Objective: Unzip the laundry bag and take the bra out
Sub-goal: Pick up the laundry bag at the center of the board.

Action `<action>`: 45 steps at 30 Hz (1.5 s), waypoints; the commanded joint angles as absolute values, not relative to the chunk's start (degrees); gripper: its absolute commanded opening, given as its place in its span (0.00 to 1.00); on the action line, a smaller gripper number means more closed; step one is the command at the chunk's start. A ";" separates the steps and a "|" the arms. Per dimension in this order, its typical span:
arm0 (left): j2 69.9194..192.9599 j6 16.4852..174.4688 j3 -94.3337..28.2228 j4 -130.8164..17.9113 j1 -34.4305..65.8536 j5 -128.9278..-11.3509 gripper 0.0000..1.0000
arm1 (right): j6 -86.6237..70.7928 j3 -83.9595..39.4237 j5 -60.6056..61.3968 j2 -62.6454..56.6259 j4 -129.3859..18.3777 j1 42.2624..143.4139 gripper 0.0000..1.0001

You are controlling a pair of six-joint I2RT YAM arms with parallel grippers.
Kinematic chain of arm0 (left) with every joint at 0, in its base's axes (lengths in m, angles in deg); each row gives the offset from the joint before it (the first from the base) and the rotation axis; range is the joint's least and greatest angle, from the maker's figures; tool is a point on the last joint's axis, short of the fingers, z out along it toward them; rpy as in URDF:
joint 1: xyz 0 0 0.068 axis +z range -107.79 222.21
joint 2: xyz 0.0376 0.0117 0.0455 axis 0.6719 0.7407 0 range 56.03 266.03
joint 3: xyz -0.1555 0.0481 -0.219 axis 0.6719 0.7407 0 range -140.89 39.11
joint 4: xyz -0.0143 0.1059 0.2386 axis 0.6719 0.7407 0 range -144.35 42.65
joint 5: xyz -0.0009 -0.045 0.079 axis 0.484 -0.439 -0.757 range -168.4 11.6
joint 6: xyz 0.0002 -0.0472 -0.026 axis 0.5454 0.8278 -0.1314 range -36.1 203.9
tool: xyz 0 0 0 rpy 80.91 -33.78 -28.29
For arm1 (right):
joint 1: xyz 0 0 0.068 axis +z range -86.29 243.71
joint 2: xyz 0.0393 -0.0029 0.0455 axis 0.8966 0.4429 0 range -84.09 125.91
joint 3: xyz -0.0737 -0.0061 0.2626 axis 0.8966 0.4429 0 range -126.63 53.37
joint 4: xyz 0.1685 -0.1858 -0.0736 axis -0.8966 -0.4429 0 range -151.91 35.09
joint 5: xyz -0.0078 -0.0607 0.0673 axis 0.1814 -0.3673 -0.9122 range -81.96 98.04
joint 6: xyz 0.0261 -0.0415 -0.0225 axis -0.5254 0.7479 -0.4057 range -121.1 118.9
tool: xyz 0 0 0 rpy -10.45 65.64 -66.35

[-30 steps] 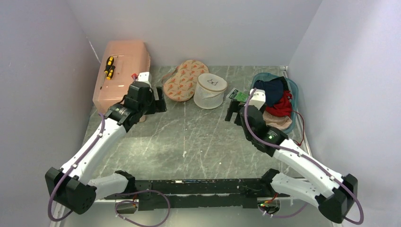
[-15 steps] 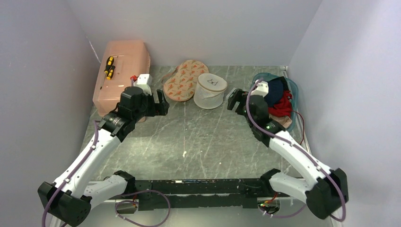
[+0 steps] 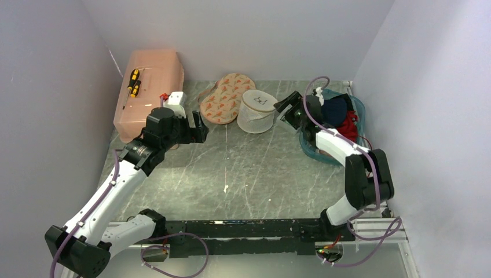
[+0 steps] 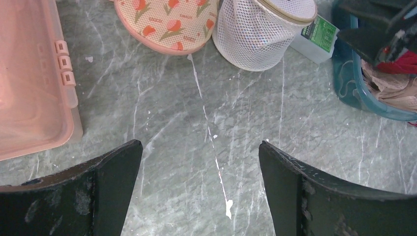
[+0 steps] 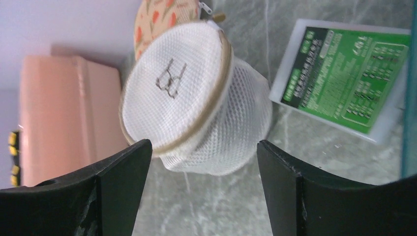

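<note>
Bag [image 3: 257, 110] stands upright at the back-centre of the table [image 3: 243, 168], lid on top w/ the small black icon facing up and the cream rim running all round. It sits just right of the beige pad [image 3: 223, 98] w/ orange marks; whether they touch can't be told. R gripper [image 3: 288, 111] is just beside the bag's right side, jaws spread, nothing btwn them; in the wrist view the bag [image 5: 187, 98] lies beyond the fingertips, not pinched. A green-label box [image 5: 344, 78] lies flat btwn bag and teal basket [image 3: 310, 147], which holds dark blue cloth [image 3: 336, 109] and red cloth [image 3: 349, 124]. L gripper [image 3: 194, 124] hangs over bare table left of the pad, well apart from the bag, jaws wide and empty. Pink box [image 3: 147, 87] at back left, a yellow-black screwdriver [image 3: 134, 82] on its lid.
</note>
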State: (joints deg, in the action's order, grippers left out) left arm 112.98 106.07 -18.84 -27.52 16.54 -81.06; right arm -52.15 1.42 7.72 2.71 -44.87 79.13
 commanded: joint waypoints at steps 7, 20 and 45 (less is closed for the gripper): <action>113.56 107.23 -20.00 -27.51 16.29 -83.72 0.94 | -64.98 -10.83 1.54 14.34 -42.05 77.45 0.72; 115.44 107.34 -20.47 -26.85 16.28 -84.82 0.94 | -65.51 -16.57 -0.10 21.18 -44.49 77.51 0.57; 108.17 108.98 -13.99 -37.14 16.20 -78.52 0.94 | -43.17 -4.84 -24.32 -13.89 -50.79 79.18 0.00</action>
